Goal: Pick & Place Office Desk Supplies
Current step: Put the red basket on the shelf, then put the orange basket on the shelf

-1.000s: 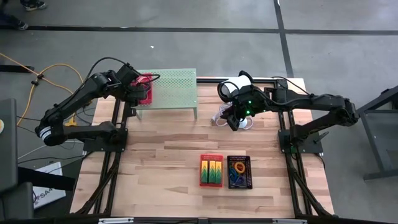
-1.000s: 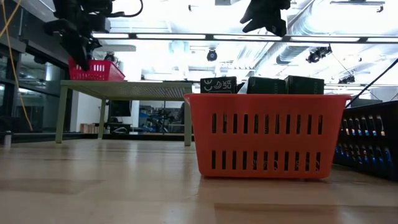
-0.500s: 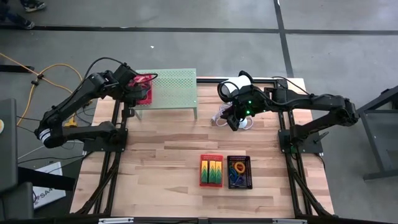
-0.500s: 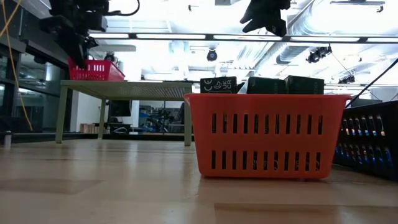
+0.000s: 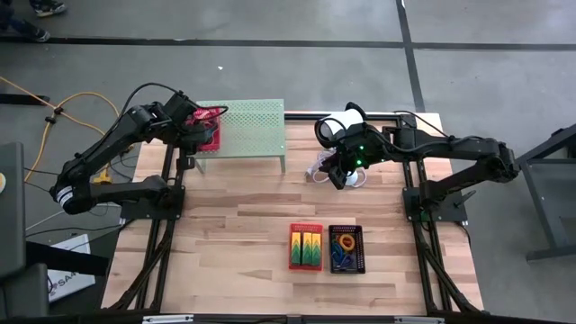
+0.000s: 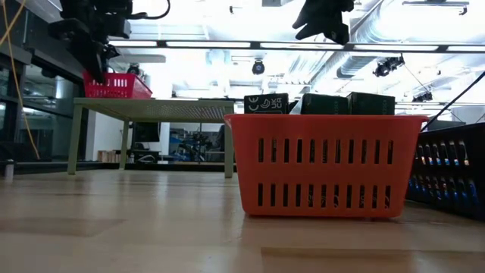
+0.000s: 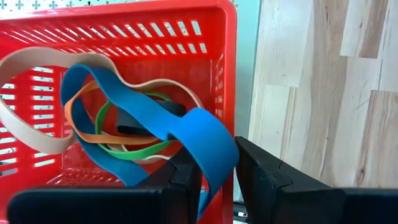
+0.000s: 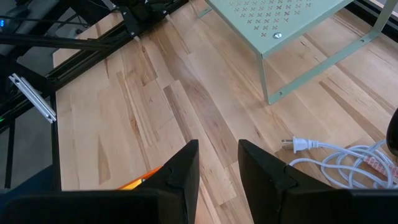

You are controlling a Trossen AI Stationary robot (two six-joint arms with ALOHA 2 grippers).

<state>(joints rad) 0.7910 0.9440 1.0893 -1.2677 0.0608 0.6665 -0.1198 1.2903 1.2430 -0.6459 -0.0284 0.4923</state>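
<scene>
We see the left gripper up at the pale-green perforated stand, at the edge of the pink-red basket that sits on the stand's left end. In the left wrist view its fingers sit close together w/ the basket's rim wall and a wide blue band between them, so they look clamped on the basket edge. Inside that basket: a beige loop, an orange band and a green band, tangled w/ the blue one.

The right gripper hangs above the table, just beside the white cylinder device and its cable. Its fingers stand a little apart w/ nothing between them; only bare wood shows through the gap.

Near the table's front-middle, two more baskets sit side by side, touching or nearly so: an orange-red one w/ flat green packs lined up inside, and a black one w/ coloured bands. In the low view the orange-red basket is upright, dark pack tops showing over its rim.
</scene>
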